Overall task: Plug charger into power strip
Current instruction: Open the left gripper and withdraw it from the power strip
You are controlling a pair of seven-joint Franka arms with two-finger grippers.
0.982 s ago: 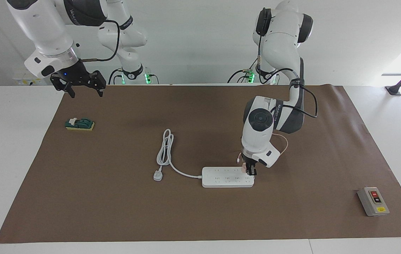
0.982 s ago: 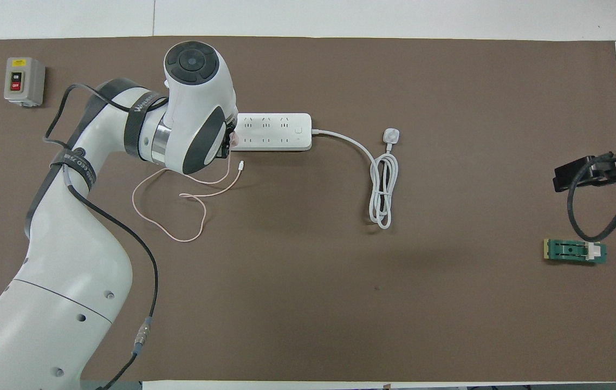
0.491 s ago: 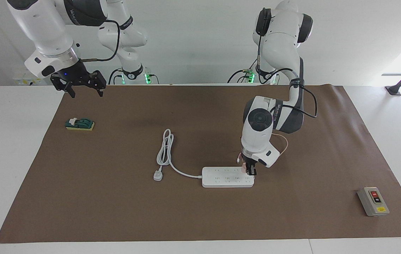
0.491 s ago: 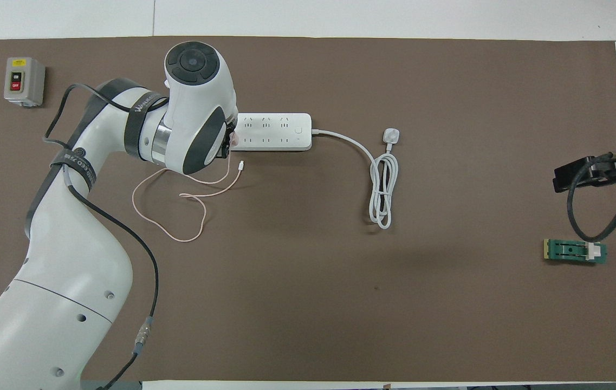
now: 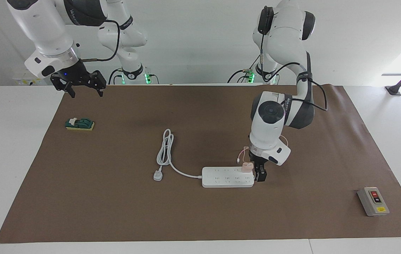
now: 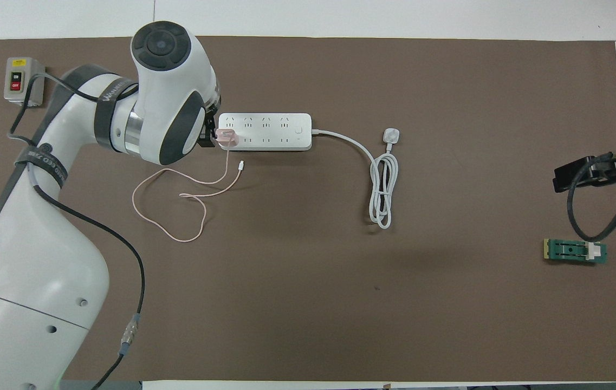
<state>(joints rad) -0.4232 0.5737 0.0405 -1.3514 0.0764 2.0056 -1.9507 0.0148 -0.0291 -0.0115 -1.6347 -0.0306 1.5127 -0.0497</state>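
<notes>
Two fingers of the left gripper [image 5: 259, 173], clamped on the charger [image 5: 247, 167] a second ago, now stand apart just off the power strip [image 5: 226, 177] end toward the left arm's edge of the desk; the small pink cube sits alone on the strip, apparently plugged in. Idle over the mat's edge, the right gripper [image 5: 84, 87] waits with jaws apart. From overhead, the charger [image 6: 226, 137] sits squarely on the power strip [image 6: 270, 131], its thin pink cable [image 6: 177, 200] looping toward the robots.

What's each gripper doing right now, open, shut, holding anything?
Left gripper: open, holding nothing, beside the charger seated on the power strip.
Right gripper: open, empty, waiting above the table's edge.
</notes>
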